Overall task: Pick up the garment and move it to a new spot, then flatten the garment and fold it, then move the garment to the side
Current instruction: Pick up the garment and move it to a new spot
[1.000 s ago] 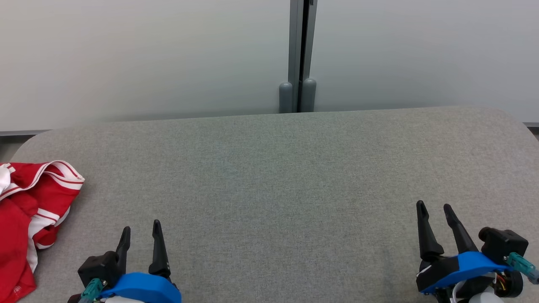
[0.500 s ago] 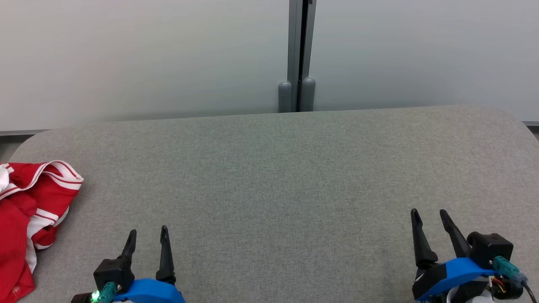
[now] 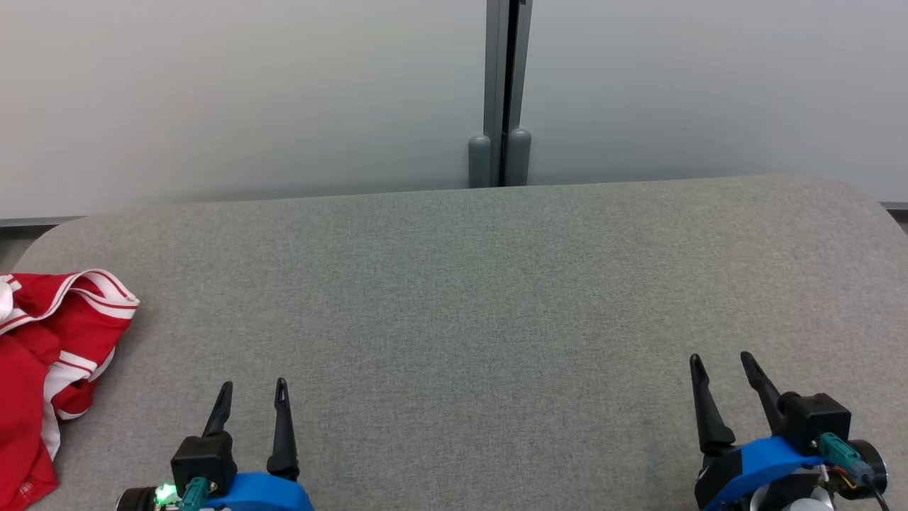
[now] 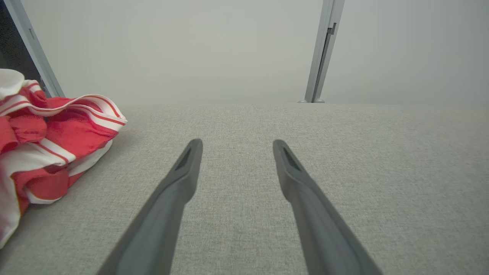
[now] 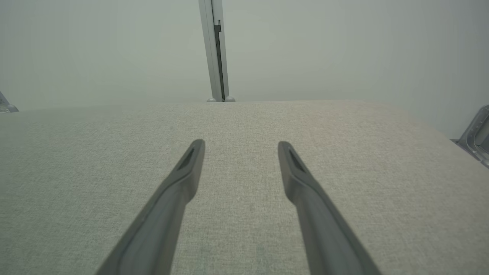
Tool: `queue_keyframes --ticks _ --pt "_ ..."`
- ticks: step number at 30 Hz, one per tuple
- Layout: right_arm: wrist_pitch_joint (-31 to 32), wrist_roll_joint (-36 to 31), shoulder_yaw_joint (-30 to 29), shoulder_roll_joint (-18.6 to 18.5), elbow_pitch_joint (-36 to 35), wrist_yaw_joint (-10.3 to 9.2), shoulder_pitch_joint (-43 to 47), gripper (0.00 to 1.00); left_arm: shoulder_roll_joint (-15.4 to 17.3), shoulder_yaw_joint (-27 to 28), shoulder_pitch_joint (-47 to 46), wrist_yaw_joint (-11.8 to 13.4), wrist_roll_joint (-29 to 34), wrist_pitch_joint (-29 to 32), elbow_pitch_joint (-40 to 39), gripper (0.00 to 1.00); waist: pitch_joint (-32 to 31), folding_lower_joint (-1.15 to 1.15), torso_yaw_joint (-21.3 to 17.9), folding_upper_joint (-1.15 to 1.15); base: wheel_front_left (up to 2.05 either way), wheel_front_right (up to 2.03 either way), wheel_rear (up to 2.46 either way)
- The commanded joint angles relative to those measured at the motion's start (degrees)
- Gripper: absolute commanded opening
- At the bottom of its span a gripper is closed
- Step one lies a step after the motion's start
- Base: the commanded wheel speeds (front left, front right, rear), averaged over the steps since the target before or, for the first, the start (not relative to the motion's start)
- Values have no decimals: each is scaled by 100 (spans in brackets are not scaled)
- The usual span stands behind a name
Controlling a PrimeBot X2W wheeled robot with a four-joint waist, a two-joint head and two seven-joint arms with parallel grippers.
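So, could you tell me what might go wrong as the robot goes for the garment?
The red and white garment lies crumpled at the left edge of the grey table, partly outside the head view; a nudge from the open left gripper might push it off.
Its bunched layers may give a multi-fold pinch, hindering flattening.
The right gripper sits far across, a long reach.

We list: grey fabric table [image 3: 454, 284], rounded far corners; behind it, pale wall panels [image 3: 213, 92] split by a grey post [image 3: 494, 71].
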Motion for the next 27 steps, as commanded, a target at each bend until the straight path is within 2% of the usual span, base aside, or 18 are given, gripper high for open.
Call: queue_keyframes --ticks 1,7,12,19,21,27 --pt "-60 -138 -19 -2 16 12 -57 100 6 -21 2 16 138 -56 -30 100 6 0 3 0 0 0 0" --pt "-104 -315 -63 -1 29 8 -22 100 6 -56 15 56 276 -98 20 100 33 0 68 0 0 0 0" --pt "-102 -298 -67 1 -12 8 -8 100 7 -57 -23 111 201 -97 -30 100 88 0 335 0 0 0 0" --pt "-102 -198 24 1 -16 7 43 100 5 37 -17 150 188 -93 -42 100 153 0 1078 0 0 0 0" --pt "-102 -175 26 0 -30 7 47 100 4 101 1 140 22 -93 -65 100 182 0 1345 0 0 0 0" --pt "-102 -73 174 -2 -36 7 55 100 2 156 66 141 53 -93 -105 100 240 0 2135 0 0 0 0"
